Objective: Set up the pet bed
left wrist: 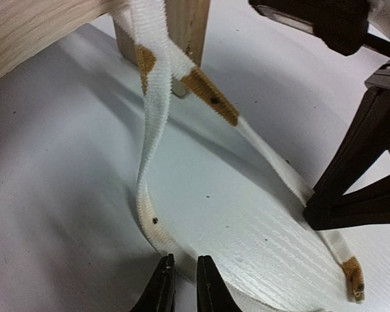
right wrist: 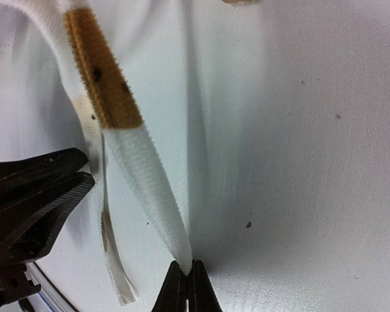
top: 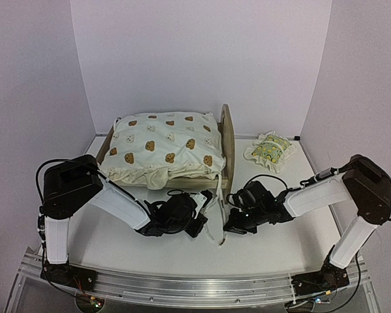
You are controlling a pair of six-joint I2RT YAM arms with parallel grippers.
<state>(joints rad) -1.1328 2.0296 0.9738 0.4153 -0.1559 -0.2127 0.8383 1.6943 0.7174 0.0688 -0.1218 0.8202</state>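
Observation:
The pet bed (top: 226, 140) stands at the back middle, with the cream bear-print cushion (top: 163, 147) on it. Two white ties with brown patches hang from the cushion by the bed's near right leg (left wrist: 188, 26). Both grippers are low on the table beside that leg. My right gripper (right wrist: 188, 273) is shut on the end of one tie (right wrist: 143, 175), which runs taut up toward the bed. My left gripper (left wrist: 183, 276) has its jaws almost together, a thin gap still showing. The other tie (left wrist: 153, 117) curves down across its tips.
A small lemon-print pillow (top: 270, 150) lies on the table right of the bed. The right gripper's black fingers (left wrist: 351, 188) stand close to my left gripper. White walls enclose the table on three sides.

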